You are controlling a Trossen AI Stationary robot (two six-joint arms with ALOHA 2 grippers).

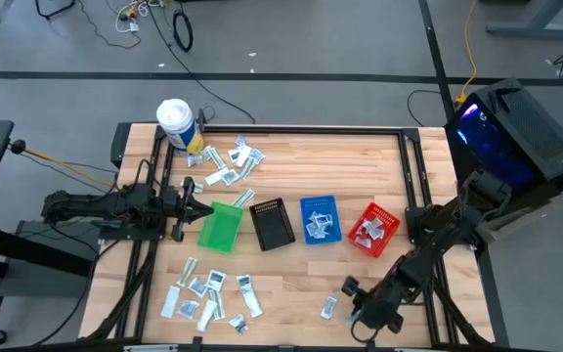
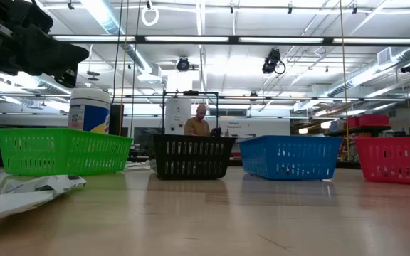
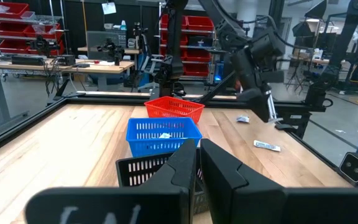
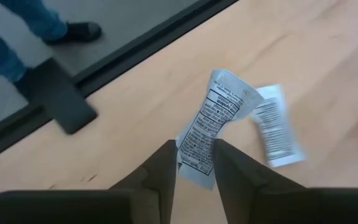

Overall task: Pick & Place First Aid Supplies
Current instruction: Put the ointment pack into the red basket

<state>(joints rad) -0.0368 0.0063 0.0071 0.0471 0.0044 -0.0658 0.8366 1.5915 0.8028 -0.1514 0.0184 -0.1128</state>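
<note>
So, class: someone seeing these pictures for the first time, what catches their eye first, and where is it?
Probably the row of small bins across the table's middle: green bin, black bin, blue bin and red bin. Next, the right pincer near the front edge, pinching a printed white sachet with a second sachet lying beside it. The left pincer waits shut beside the green bin.

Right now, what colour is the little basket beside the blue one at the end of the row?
Red, best seen in the high view.
</note>
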